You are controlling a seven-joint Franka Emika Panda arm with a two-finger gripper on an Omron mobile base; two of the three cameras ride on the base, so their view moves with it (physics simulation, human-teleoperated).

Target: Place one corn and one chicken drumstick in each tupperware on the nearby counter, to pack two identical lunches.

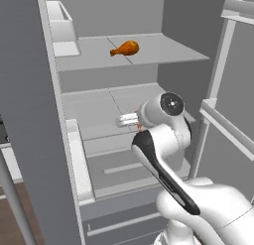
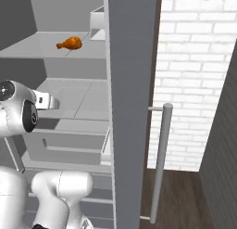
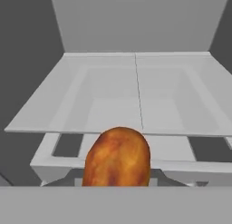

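A white robot arm reaches into an open refrigerator with pale grey shelves and walls. In the left base view the arm rises from the lower right, and its round wrist joint sits in front of the middle shelf (image 1: 94,107). A small patch of orange-brown shows just beside the wrist, at the tool (image 1: 137,126).

In the hand view a chicken drumstick (image 3: 118,157) is seen end-on, low and central, its rounded orange-brown meaty end facing the camera. It sits right where the tool's tips rise, and dark finger parts show at either side of its base, so the tool (image 3: 118,175) is narrowed around this drumstick and holding it. Beyond it lies a glass shelf (image 3: 136,94) with a seam down its middle, over drawer-like bins.

A second chicken drumstick (image 1: 125,49) lies on the upper shelf (image 1: 163,48), its thin bone tip pointing left in the left base view. The right base view shows the same drumstick (image 2: 70,43) on that upper shelf, well above the arm's wrist.

The refrigerator's door (image 2: 132,107) stands open, edge-on in the right base view, with a vertical bar handle (image 2: 161,163). Behind it is a white brick wall (image 2: 194,75) and dark wooden floor (image 2: 185,200).
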